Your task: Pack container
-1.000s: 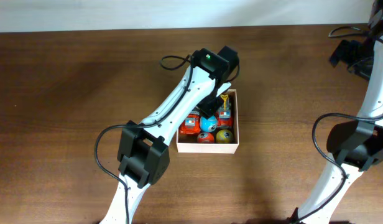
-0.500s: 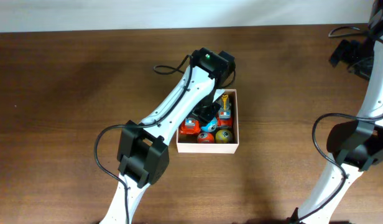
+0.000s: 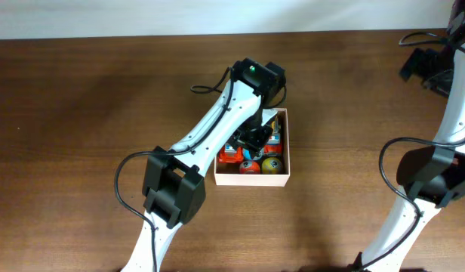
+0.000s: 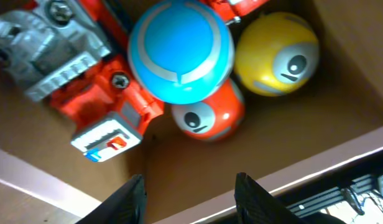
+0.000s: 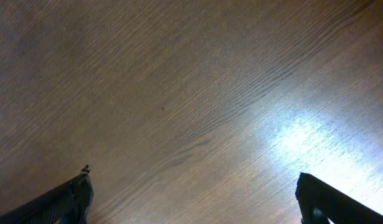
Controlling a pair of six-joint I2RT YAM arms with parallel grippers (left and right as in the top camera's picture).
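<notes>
The container (image 3: 286,151), a shallow box with white walls and a tan floor (image 4: 285,134), sits mid-table. Inside lie an orange toy truck (image 4: 98,93), a second truck (image 3: 274,136), an orange ball (image 4: 207,117) and a yellow ball (image 4: 276,53). A blue ball (image 4: 181,50) rests on top of them. My left gripper (image 3: 254,139) hangs low over the box, its jaws (image 4: 190,190) partly apart with only box floor between them and the blue ball just beyond the tips. My right gripper (image 5: 194,186) is wide open over bare wood.
The brown wooden table (image 3: 81,113) stretches all round the box. My right arm (image 3: 444,121) stands at the far right edge, well away from the box. A cable (image 3: 210,85) loops off the left wrist.
My left gripper has moved across over the box, so it now covers the blue ball in the overhead view. Its jaws kept the same gap. The right arm has not moved.
</notes>
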